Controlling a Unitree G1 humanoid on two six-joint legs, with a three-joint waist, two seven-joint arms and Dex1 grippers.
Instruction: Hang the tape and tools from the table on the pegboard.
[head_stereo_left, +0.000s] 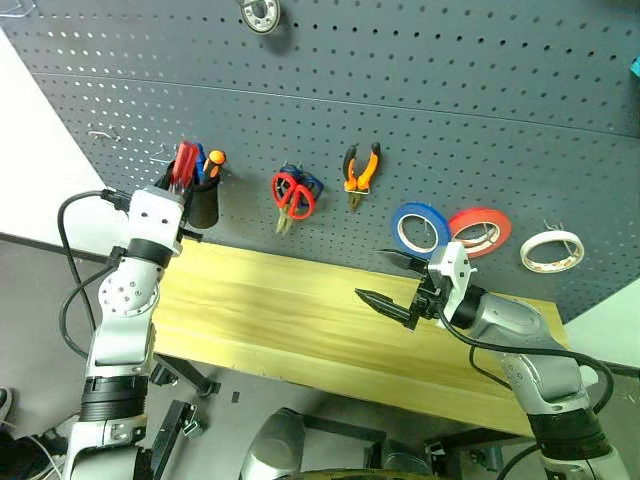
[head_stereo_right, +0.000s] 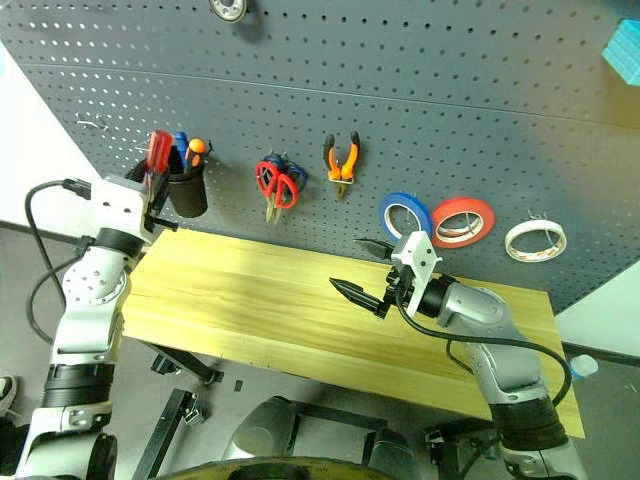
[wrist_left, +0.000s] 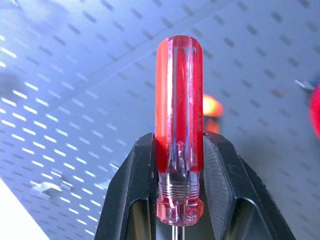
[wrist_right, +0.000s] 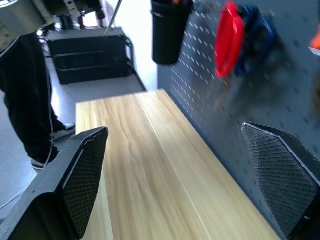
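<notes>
My left gripper (head_stereo_left: 180, 182) is shut on the slim red-handled screwdriver (wrist_left: 179, 115), holding it upright, handle up, against the dark grey pegboard (head_stereo_left: 450, 90) beside a black cup (head_stereo_left: 203, 205). Red-handled scissors (head_stereo_left: 293, 195), orange-and-black pliers (head_stereo_left: 360, 170) and the whitish roll of tape (head_stereo_left: 551, 250) hang on the pegboard. Over the light wood table (head_stereo_left: 290, 310), my right gripper (head_stereo_left: 370, 273) stands open and holds nothing, its fingers (wrist_right: 82, 170) pointing along the board towards the cup.
The black cup holds blue and orange handled screwdrivers (head_stereo_left: 210, 158). Blue scissors hang behind the red ones. A blue roll (head_stereo_left: 420, 228) and a red-orange roll (head_stereo_left: 480, 230) hang left of the tape. Bare wire hooks (head_stereo_left: 105, 133) are left of the cup. A person's legs (wrist_right: 25, 100) stand beyond the table's end.
</notes>
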